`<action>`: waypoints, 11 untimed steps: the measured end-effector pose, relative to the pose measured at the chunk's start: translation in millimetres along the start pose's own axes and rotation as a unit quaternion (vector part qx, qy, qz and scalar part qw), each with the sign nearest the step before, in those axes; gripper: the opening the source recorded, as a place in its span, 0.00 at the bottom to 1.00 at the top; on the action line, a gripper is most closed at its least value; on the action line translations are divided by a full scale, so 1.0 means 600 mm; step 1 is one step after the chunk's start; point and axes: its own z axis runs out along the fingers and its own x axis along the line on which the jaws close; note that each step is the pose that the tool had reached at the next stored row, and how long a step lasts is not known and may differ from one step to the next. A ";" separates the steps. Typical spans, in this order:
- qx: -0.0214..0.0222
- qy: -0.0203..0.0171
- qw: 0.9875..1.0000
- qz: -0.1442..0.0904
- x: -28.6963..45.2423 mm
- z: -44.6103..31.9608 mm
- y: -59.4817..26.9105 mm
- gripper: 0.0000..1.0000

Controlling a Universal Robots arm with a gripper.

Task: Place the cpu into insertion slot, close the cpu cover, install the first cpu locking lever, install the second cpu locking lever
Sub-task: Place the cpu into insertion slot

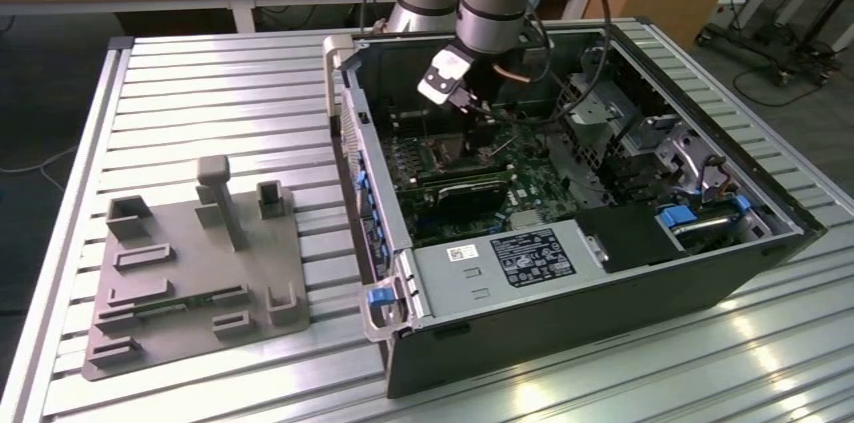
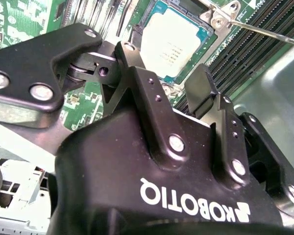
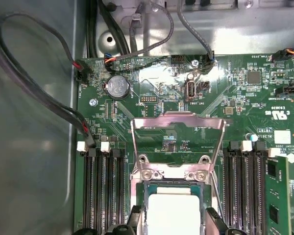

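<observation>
The gripper hangs low inside the computer case, fingers spread wide and gripping nothing; just beneath, the cpu lies flat in the insertion slot; the cpu cover stands swung up on its hinge, leaving the socket open to reach.

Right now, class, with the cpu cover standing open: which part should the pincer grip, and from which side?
On the cpu cover, the free top bar, farthest from the hinge beside the cpu. It is a thin frame standing tilted open, with a large central cut-out, so probably only the rim offers grip; come down over that free edge, straddling the plate.
</observation>
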 end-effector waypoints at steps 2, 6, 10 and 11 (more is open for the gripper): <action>0.000 0.000 1.000 0.000 0.000 -0.004 0.000 0.61; 0.000 0.000 1.000 0.000 0.000 -0.017 0.000 0.35; 0.000 0.000 1.000 0.000 0.000 -0.018 0.000 0.18; 0.000 0.000 1.000 0.000 0.000 -0.018 0.000 0.12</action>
